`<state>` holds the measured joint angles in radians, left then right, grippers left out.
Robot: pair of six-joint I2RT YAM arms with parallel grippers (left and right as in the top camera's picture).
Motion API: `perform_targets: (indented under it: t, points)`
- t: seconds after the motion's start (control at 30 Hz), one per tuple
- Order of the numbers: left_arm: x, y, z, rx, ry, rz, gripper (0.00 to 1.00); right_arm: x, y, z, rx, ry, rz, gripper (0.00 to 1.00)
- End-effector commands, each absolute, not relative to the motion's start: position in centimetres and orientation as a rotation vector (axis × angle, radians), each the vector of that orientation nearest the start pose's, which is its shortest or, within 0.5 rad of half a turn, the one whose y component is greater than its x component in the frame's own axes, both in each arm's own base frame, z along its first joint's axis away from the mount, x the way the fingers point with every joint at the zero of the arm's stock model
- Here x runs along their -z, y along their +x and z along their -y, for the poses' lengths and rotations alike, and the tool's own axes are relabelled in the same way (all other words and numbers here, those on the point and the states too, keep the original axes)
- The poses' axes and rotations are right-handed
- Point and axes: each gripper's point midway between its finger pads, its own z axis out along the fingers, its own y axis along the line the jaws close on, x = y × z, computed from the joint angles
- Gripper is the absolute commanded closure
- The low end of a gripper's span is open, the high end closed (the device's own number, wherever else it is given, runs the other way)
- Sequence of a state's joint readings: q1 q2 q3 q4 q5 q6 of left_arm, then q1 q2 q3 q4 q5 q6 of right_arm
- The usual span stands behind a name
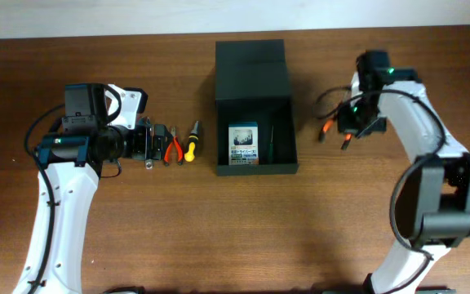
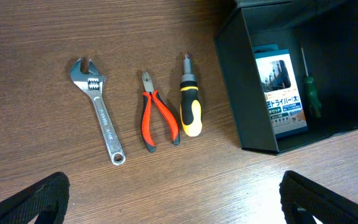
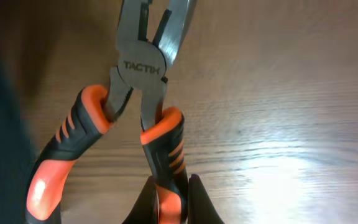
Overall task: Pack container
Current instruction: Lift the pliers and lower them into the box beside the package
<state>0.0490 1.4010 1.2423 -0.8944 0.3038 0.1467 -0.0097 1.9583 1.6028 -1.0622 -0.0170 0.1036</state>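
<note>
The dark green-black container (image 1: pixel 251 65) stands open at the table's middle, its flap lid laid back. Inside lie a blue-and-white card pack (image 1: pixel 243 145) and a green screwdriver (image 1: pixel 271 143). My right gripper (image 1: pixel 351 124) is to the container's right, shut on one handle of orange-and-black pliers (image 3: pixel 142 68). My left gripper (image 2: pixel 179 202) is open and empty, hovering left of the container (image 2: pixel 241 93) over a silver wrench (image 2: pixel 98 112), red pliers (image 2: pixel 157 118) and a yellow-and-black screwdriver (image 2: pixel 189 106).
The three loose tools lie side by side on the wooden table, a little left of the container's left wall. The orange-and-black pliers (image 1: pixel 327 126) hang from the right gripper's left side. A pale wall edge runs along the table's back.
</note>
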Motion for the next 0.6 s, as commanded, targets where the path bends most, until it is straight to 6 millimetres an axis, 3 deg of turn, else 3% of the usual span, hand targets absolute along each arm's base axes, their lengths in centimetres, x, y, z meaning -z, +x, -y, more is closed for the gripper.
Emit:
perform_targets:
  t: [0.0,0.17,0.27,0.4,0.57]
  points:
    - [-19.4,35.0,3.5,0.333,0.25,-2.55,0.01,-15.6,42.8,0.2,-0.029,0.16,-2.805,0.96]
    - [-19.4,35.0,3.5,0.333,0.251,-2.55,0.01,-21.5,43.1,-1.3,-0.047,0.108,-2.694,0.96]
    - [-19.4,35.0,3.5,0.333,0.251,-2.549,0.01,-23.7,42.3,-3.8,-0.084,0.03,-2.655,0.96]
    - [-19.4,35.0,3.5,0.333,0.251,-2.55,0.01,-24.2,40.9,-8.6,-0.122,-0.122,-2.658,0.96]
    - [-19.4,35.0,3.5,0.333,0.251,-2.55,0.01,-22.7,39.8,-13.6,-0.128,-0.25,-2.69,0.96]
